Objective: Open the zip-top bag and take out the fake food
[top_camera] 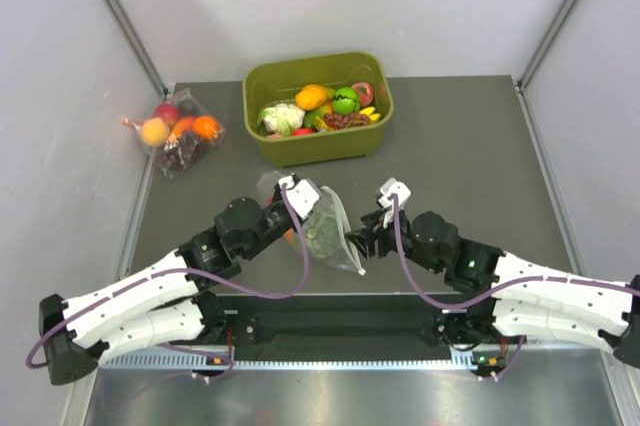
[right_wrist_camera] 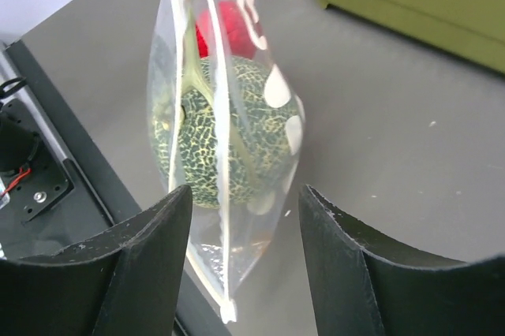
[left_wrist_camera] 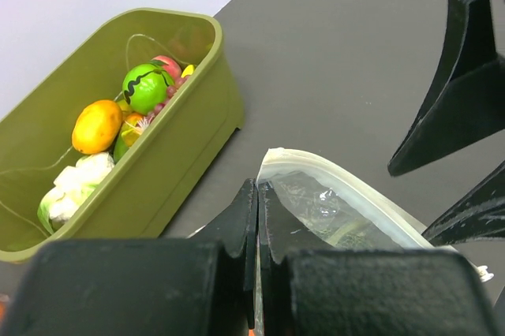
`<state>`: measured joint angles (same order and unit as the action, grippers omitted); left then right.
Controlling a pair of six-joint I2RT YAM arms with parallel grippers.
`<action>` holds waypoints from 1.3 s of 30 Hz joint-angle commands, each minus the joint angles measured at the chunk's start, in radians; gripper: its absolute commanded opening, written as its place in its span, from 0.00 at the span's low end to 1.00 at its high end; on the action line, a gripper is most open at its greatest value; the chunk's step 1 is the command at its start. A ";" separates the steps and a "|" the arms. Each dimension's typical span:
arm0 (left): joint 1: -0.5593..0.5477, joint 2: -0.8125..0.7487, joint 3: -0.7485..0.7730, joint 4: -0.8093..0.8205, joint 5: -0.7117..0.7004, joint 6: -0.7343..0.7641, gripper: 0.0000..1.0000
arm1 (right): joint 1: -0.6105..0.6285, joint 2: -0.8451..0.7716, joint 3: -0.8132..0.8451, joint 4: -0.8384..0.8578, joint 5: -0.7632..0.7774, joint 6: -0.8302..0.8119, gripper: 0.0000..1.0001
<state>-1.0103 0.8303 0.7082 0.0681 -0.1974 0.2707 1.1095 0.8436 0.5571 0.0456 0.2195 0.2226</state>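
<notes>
My left claw, fully closed, is pinching the bag; my right claw is straddling it, half open. Floppy, slippery film: I'm favouring the stiffer zip strip.

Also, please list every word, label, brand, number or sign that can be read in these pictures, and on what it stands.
No text can be read in any view.
The bag carries only white dots, no letters.
The tub shows no label or brand.
The board in the right wrist view shows no marking that can be made out at this size.
</notes>
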 commanded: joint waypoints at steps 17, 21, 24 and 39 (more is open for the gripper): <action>0.004 0.122 0.094 0.035 0.136 -0.109 0.32 | -0.011 0.161 0.036 0.198 -0.036 -0.011 0.00; 0.001 0.092 0.093 0.064 0.035 -0.166 0.64 | -0.010 0.150 0.040 0.174 0.012 0.024 0.00; -0.001 0.069 0.108 0.041 0.030 -0.231 0.75 | -0.011 0.150 0.059 0.145 0.050 0.060 0.00; -0.203 0.150 0.123 -0.097 -0.309 -0.413 0.80 | -0.020 0.215 0.133 0.097 0.146 0.126 0.00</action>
<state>-1.1862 0.9588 0.7883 0.0204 -0.3687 -0.0914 1.0988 1.0626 0.6380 0.1112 0.3412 0.3225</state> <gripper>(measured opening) 0.806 0.027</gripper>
